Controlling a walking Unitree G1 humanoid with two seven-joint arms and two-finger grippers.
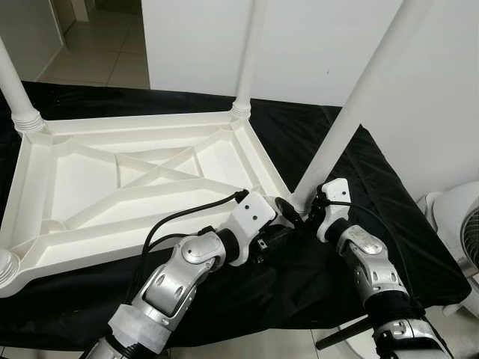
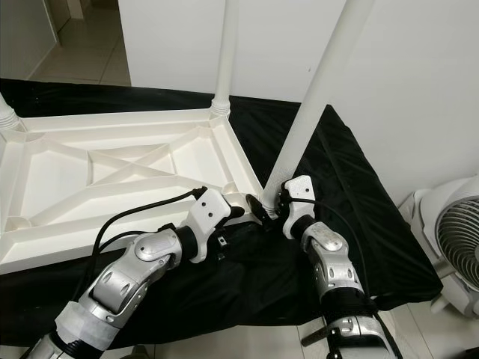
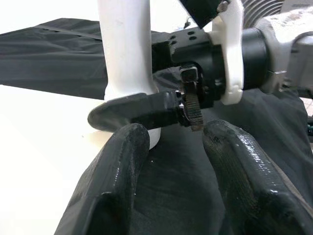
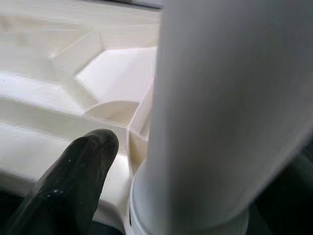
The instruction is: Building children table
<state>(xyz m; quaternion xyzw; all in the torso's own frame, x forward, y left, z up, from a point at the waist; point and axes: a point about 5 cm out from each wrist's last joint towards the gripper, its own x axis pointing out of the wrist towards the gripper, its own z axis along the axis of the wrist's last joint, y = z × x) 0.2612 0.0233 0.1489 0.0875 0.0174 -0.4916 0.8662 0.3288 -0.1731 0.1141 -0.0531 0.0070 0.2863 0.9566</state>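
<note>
The upturned white tabletop [image 1: 135,187] lies on a black cloth [image 1: 359,187]. Legs stand at three corners; the fourth leg [image 1: 352,105], at 4 o'clock, leans, not yet seated. Right pincer [image 1: 305,212] clamps its base; left pincer [image 1: 288,217], fingers apart, waits beside it.

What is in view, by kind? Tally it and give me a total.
Tabletop: 1
Legs: 4
Black cloth: 1
Fan: 1
Grippers, left and right: 2
Total: 9
</note>
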